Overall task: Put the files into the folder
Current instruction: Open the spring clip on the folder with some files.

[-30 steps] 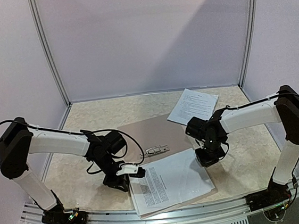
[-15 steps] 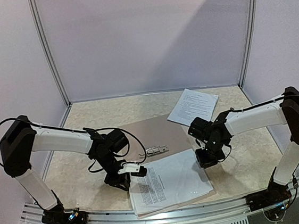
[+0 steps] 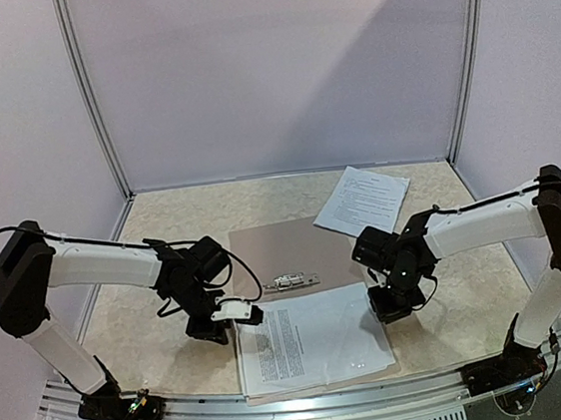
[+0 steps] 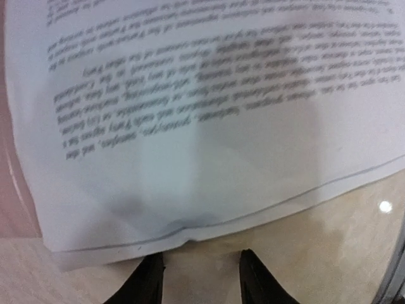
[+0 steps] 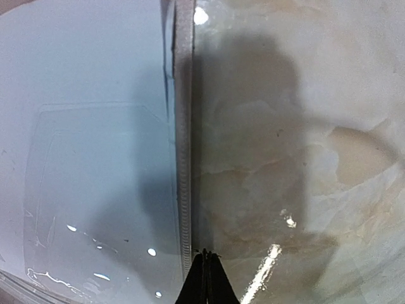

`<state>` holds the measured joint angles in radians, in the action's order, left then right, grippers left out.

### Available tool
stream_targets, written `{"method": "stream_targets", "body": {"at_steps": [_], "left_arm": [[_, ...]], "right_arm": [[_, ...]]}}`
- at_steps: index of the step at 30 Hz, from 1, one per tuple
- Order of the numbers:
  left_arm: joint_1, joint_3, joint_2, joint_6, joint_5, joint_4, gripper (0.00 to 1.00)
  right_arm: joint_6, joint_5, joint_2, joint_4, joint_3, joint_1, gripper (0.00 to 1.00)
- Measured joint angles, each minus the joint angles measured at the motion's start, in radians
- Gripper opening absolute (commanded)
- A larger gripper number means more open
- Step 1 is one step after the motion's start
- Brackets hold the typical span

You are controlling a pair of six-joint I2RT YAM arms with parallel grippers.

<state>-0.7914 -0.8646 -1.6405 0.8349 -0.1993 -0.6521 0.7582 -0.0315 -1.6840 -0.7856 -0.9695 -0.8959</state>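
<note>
The tan-brown folder (image 3: 284,245) lies open with its silver clip (image 3: 290,282) at the middle. A stack of printed white files (image 3: 314,339) rests on its near half, under a glossy clear sleeve (image 5: 95,190). My left gripper (image 3: 247,316) is at the stack's left edge. In the left wrist view it (image 4: 201,278) stands open, with bare table between the fingers (image 4: 150,278) and the sheet edges (image 4: 209,126) just ahead. My right gripper (image 3: 389,307) is at the stack's right edge. It (image 5: 205,278) is shut, its tip against the sleeve's ridged edge (image 5: 183,158).
One more printed sheet (image 3: 362,199) lies on the marble table at the back right, beyond the folder. White walls with metal posts (image 3: 93,99) close in the back and sides. A metal rail (image 3: 311,407) runs along the near edge.
The paper stack has turned and slid left, now lying squarer on the folder. The right gripper stayed at its edge. The left gripper drew back left and opened slightly.
</note>
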Motion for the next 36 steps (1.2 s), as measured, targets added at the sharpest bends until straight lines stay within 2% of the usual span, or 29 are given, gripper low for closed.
{"method": "stream_targets", "body": {"at_steps": [9, 14, 17, 22, 23, 26, 30, 33, 36], "left_arm": [[0.108, -0.016, 0.104, 0.011, 0.076, -0.080, 0.47], [0.182, -0.063, 0.153, 0.008, 0.072, -0.129, 0.52], [0.225, -0.106, 0.171, -0.004, 0.073, -0.158, 0.61], [0.282, -0.153, 0.230, -0.034, 0.086, -0.186, 0.76], [0.293, -0.162, 0.241, -0.045, 0.097, -0.186, 0.85], [0.321, -0.194, 0.262, -0.075, 0.132, -0.178, 0.95], [0.352, -0.233, 0.266, -0.106, 0.167, -0.156, 0.96], [0.355, -0.253, 0.256, -0.118, 0.181, -0.151, 0.96], [0.355, -0.281, 0.223, -0.129, 0.187, -0.148, 0.96]], "right_arm": [[-0.035, 0.084, 0.069, -0.088, -0.059, 0.066, 0.05], [-0.085, 0.097, 0.133, -0.080, -0.099, 0.153, 0.16], [-0.130, 0.084, 0.177, -0.039, -0.112, 0.237, 0.25], [-0.198, 0.060, 0.189, 0.043, -0.170, 0.381, 0.51], [-0.205, 0.052, 0.189, 0.063, -0.179, 0.406, 0.55], [-0.224, 0.016, 0.178, 0.145, -0.209, 0.486, 0.60], [-0.214, -0.078, 0.111, 0.300, -0.226, 0.595, 0.63], [-0.185, -0.151, 0.018, 0.408, -0.238, 0.666, 0.59], [-0.164, -0.186, -0.092, 0.457, -0.296, 0.705, 0.46]]}}
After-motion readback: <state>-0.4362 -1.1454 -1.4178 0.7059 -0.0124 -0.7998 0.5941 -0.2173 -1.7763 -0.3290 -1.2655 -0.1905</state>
